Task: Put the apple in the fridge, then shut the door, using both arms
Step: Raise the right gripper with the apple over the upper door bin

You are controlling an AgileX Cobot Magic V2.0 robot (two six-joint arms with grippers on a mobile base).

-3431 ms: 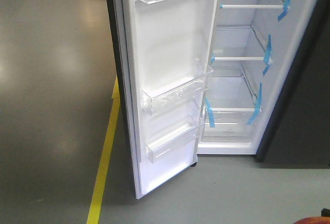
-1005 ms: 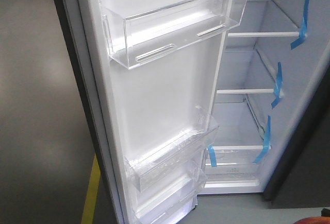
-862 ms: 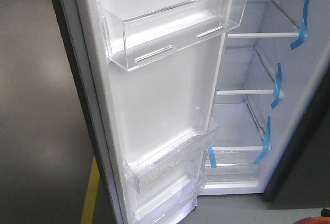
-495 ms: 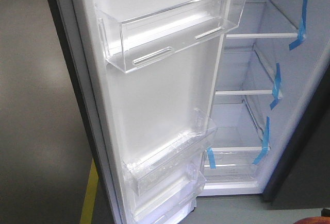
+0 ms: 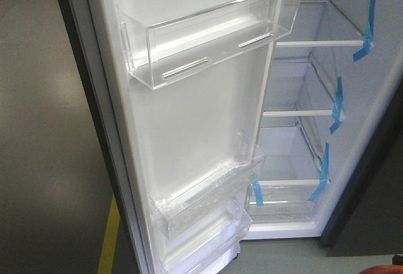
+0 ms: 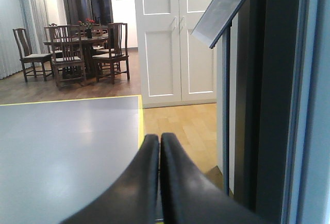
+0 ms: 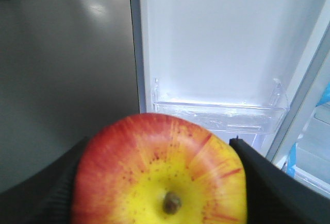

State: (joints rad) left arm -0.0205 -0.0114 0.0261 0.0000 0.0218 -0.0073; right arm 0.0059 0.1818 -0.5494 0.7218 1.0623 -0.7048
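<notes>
Door (image 5: 195,116) is swung open and fills the middle of the front view, white inner side facing the camera. One clear bin (image 5: 211,38) sits high on it, two more (image 5: 204,201) stacked low. Fridge (image 5: 293,154) interior shows on the right of the frame: white walls, glass shelves (image 5: 318,43), blue tape strips (image 5: 338,101) along the right inner edge. Shelves look bare. Apple (image 7: 160,183) is not in the fridge; it fills the bottom of the right wrist view, stem dimple toward the lens, clamped in the right gripper (image 7: 157,149) with a black finger (image 7: 278,188) tight against each side. In that view the apple sits in front of the door's inner panel, a door bin (image 7: 219,113) just above it in the frame. In the front view only a red sliver shows at the bottom right corner. Left gripper (image 6: 159,141) has its fingers pressed flat together, nothing between them, pointing past the door's dark edge (image 6: 268,105) at grey floor (image 6: 62,147) with a yellow line (image 6: 140,126). Dining table and chairs (image 6: 77,44) at upper left, white double doors (image 6: 175,38) behind.
</notes>
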